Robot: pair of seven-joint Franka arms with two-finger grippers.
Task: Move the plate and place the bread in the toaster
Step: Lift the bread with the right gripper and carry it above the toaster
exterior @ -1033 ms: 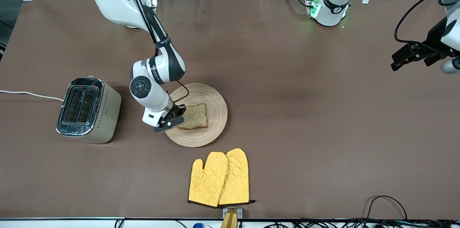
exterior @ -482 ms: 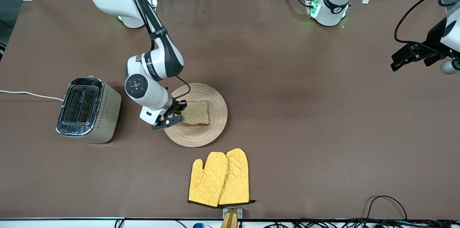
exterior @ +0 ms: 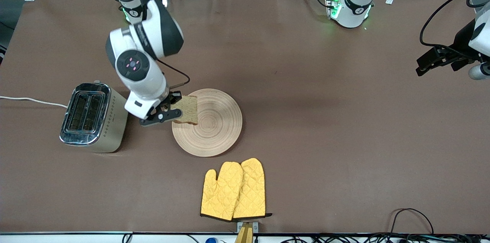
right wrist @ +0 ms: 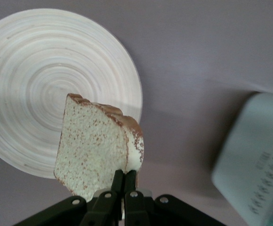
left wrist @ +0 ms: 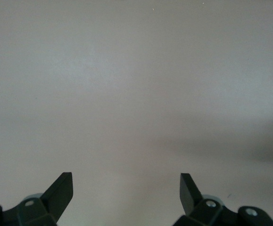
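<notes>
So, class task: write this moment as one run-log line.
right hand: shut on bread, lifted over plate edge | toaster: slots empty | left hand: open, waiting over bare table

Grooved matt wooden plate (exterior: 214,124); toaster (exterior: 93,117) with glossy chrome top; quilted cloth mitts (exterior: 233,190).

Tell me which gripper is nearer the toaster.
Right. The right gripper, shut on the bread, is up between the toaster and plate; the left gripper waits open at the table's left-arm end.

Plate (exterior: 214,128) pale beige, ringed; bread (exterior: 187,110) tan, dark crust; toaster (exterior: 93,118) cream, dotted, chrome top; mitts (exterior: 233,191) yellow quilted; bench (exterior: 325,139) brown
</notes>
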